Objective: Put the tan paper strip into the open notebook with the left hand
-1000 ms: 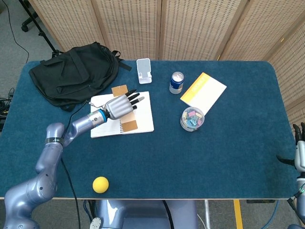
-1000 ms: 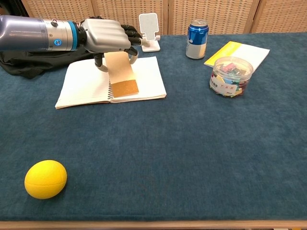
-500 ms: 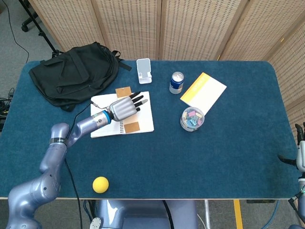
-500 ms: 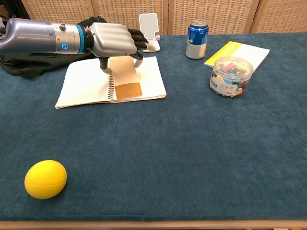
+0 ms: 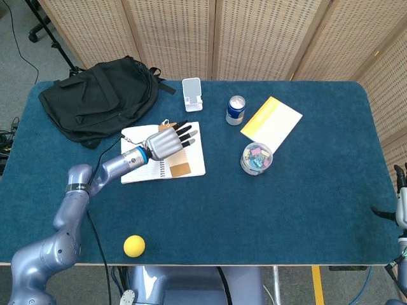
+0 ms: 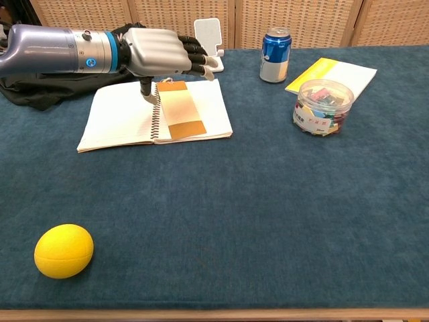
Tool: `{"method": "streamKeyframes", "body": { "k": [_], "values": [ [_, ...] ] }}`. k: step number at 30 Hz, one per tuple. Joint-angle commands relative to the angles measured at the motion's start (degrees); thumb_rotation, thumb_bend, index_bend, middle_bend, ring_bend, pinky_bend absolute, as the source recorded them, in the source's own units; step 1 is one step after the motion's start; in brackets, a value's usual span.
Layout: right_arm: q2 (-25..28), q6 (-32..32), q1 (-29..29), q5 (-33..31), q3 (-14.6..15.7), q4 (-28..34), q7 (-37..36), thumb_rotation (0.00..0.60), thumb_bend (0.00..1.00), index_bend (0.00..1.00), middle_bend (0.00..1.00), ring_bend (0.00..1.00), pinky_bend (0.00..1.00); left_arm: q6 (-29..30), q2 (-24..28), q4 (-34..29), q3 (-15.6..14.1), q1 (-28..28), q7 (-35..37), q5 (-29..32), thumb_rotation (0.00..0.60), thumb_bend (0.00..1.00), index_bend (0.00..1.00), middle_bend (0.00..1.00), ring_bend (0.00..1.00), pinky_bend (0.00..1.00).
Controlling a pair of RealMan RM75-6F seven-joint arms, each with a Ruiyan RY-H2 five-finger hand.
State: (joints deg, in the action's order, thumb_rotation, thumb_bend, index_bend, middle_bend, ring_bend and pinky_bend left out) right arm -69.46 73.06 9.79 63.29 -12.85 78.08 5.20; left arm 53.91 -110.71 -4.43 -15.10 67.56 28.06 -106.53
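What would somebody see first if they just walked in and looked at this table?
Probably the shiny silver left hand hovering over the open notebook, where a tan paper strip lies flat on the right page. Next, the bright yellow ball alone near the front edge, and the blue can at the back.

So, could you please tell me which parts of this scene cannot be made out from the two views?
- Right hand: head view, cut off by the right edge; absent from chest view, so its state is unclear.
- Middle of the tan paper strip: head view, covered by the left hand.
- Contents of the clear round plastic tub: too small to identify.
- Black fabric backpack: chest view, mostly hidden behind the left arm.
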Motion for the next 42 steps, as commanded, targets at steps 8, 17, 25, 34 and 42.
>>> {"method": "streamKeyframes", "body": {
  "k": [8, 17, 25, 34, 42],
  "values": [
    [0.3, 0.1, -0.2, 0.3, 0.0, 0.5, -0.5, 0.600, 0.00, 0.00, 0.00, 0.00, 0.00, 0.9, 0.9, -5.4, 6.0, -1.3, 14.9, 6.8, 0.600, 0.14, 0.03, 0.00, 0.00, 0.00],
    [0.9, 0.5, -0.4, 1.5, 0.4, 1.7, -1.3, 0.600, 0.00, 0.00, 0.00, 0.00, 0.00, -1.8, 13.3, -25.7, 5.8, -0.2, 26.8, 8.0, 0.600, 0.61, 0.23, 0.00, 0.00, 0.03],
    [1.4, 1.0, -0.6, 2.6, 0.8, 3.2, -1.7, 0.600, 0.00, 0.00, 0.00, 0.00, 0.00, -13.2, 28.8, -57.0, 6.9, 1.4, 11.9, 13.4, 0.600, 0.82, 0.25, 0.00, 0.00, 0.05],
    [1.9, 1.4, -0.9, 3.4, 1.1, 4.0, -2.5, 0.600, 0.00, 0.00, 0.00, 0.00, 0.00, -17.2, 33.2, -70.8, 10.3, -1.1, -3.7, 22.2, 0.600, 0.83, 0.25, 0.00, 0.00, 0.05],
    [2.1, 1.1, -0.9, 3.6, 1.3, 4.2, -2.7, 0.600, 0.00, 0.00, 0.00, 0.00, 0.00, -18.0, 31.9, -72.7, 12.1, -3.4, -5.8, 25.6, 0.600, 0.82, 0.25, 0.00, 0.00, 0.08]
  ]
}}
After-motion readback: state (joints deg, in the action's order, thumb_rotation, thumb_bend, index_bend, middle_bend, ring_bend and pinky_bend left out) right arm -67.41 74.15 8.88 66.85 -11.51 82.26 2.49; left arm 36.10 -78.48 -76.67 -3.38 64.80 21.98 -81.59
